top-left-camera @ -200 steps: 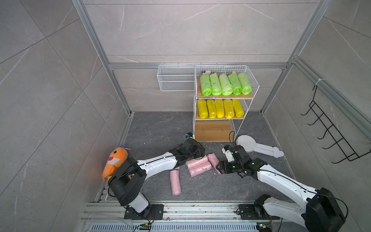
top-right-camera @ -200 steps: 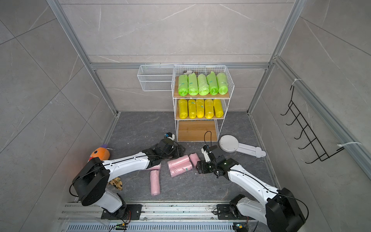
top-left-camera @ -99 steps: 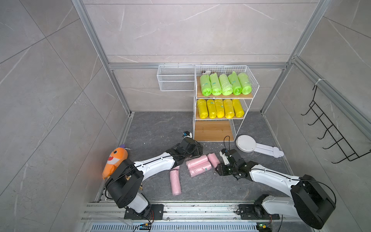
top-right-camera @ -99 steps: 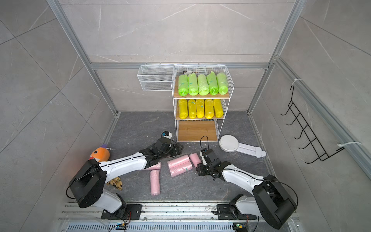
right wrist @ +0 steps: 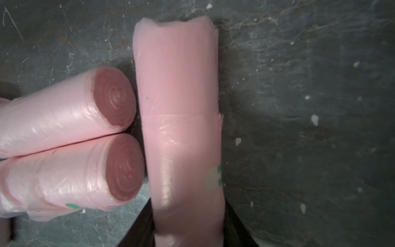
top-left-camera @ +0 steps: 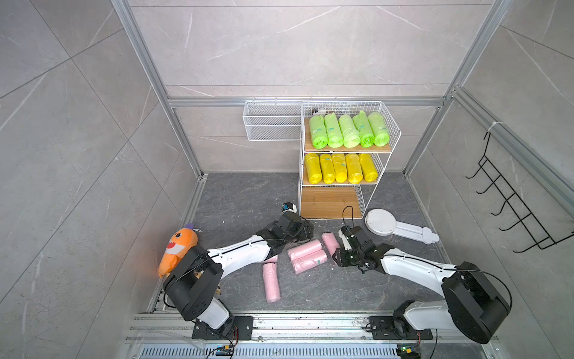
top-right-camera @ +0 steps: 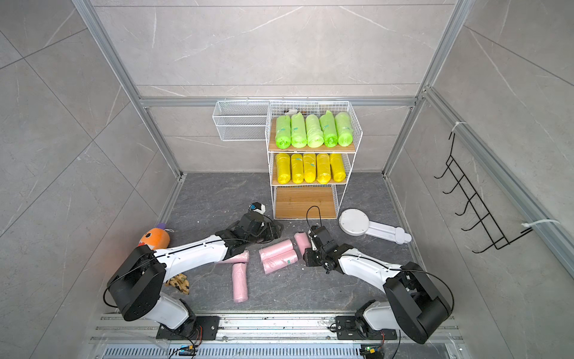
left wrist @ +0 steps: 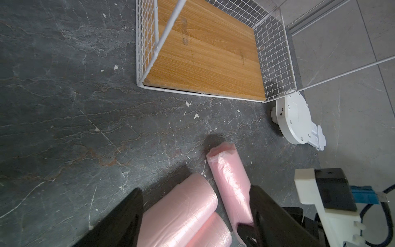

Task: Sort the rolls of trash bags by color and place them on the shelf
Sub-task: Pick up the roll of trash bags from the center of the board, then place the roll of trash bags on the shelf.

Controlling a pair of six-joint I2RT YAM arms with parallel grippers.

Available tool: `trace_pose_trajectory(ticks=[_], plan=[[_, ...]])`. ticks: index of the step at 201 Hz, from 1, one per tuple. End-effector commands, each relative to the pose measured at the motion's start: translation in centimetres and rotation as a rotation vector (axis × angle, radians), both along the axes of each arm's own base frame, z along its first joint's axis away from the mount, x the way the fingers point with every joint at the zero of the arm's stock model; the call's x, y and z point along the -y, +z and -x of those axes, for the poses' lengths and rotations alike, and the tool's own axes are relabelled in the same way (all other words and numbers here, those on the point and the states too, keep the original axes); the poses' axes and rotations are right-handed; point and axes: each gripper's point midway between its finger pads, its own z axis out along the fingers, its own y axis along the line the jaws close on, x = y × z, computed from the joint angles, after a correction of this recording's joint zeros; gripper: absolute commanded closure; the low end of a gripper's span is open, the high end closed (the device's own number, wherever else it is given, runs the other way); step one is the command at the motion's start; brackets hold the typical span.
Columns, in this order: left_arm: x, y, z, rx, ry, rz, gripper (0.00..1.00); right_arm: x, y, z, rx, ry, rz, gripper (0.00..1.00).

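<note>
Near the tabletop (top-left-camera: pixel 242 199) centre we see the right pincer (right wrist: pixel 188 213) closed on one end of a pink roll (right wrist: pixel 177 107), two more pink rolls (top-left-camera: pixel 306 255) just beside it at nine o'clock, the left pincer (left wrist: pixel 195 192) wide open and empty beyond them, and, at twelve o'clock, the shelf (top-left-camera: pixel 329 202) holding yellow rolls (top-left-camera: pixel 340 167) on its middle tier and green rolls (top-left-camera: pixel 349 130) on top.

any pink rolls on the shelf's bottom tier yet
No, the shelf's bottom tier is bare wood; the pink rolls lie on the floor.

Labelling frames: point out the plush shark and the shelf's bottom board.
plush shark (top-left-camera: pixel 180 244): in a top view, its orange face.
shelf's bottom board (left wrist: pixel 203 55): left wrist view, middle of the bare wood.
</note>
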Motion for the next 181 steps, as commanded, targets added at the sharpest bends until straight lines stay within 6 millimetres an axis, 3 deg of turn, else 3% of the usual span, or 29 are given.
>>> trace_pose_trajectory(ticks=[1,38,79,181], plan=[[-0.6,2.1,-0.9,0.05,0.034,0.052,0.19,-0.2,3.4,-2.8,0.145,-0.041,-0.013,0.67],[-2.3,2.7,-1.1,0.063,0.08,0.078,0.19,-1.7,5.9,-6.9,0.299,-0.1,-0.08,0.68],[-3.5,3.1,-0.8,0.069,0.107,0.084,0.19,-3.0,7.0,-10.6,0.367,-0.137,-0.071,0.67],[-4.5,3.2,0.0,0.071,0.125,0.101,0.19,-5.9,6.0,-16.7,0.43,-0.21,-0.104,0.65]])
